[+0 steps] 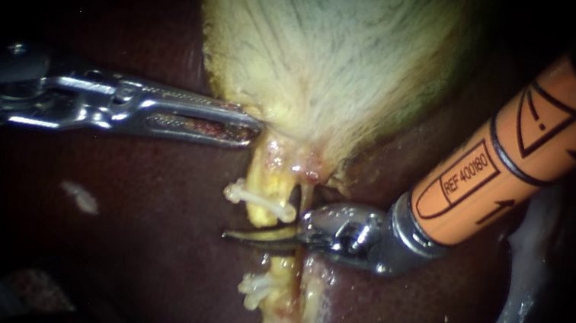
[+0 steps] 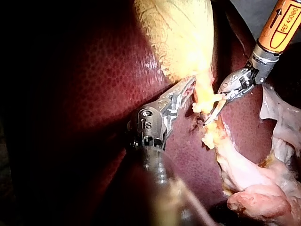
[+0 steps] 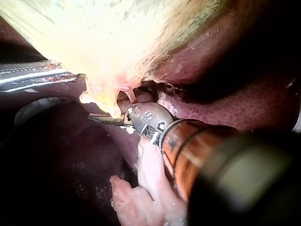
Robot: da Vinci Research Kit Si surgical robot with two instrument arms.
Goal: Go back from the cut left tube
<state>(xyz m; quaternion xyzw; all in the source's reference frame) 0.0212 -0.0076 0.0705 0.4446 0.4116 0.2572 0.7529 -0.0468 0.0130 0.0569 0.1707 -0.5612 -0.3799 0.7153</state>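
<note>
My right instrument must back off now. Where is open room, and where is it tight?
Free: bare liver below the left instrument, beside the cut tube. Tight: between the upper clip and lower clip, where the right instrument lies, and under the gallbladder.

Surgical bench lab with excised tissue under close scope light. Evidence: dark red-brown, mottled liver (image 1: 134,253) with a pale yellow, fuzzy-surfaced gallbladder (image 1: 329,45) lying on it, and loose pale pink tissue flaps (image 2: 254,188) at its edge. Two slender steel tools are on it: left instrument (image 1: 251,123) and right instrument (image 1: 245,236), which has a glossy orange sleeve (image 1: 504,157). White plastic clips (image 1: 259,199) sit on a yellow tube stub (image 1: 264,173).
</note>
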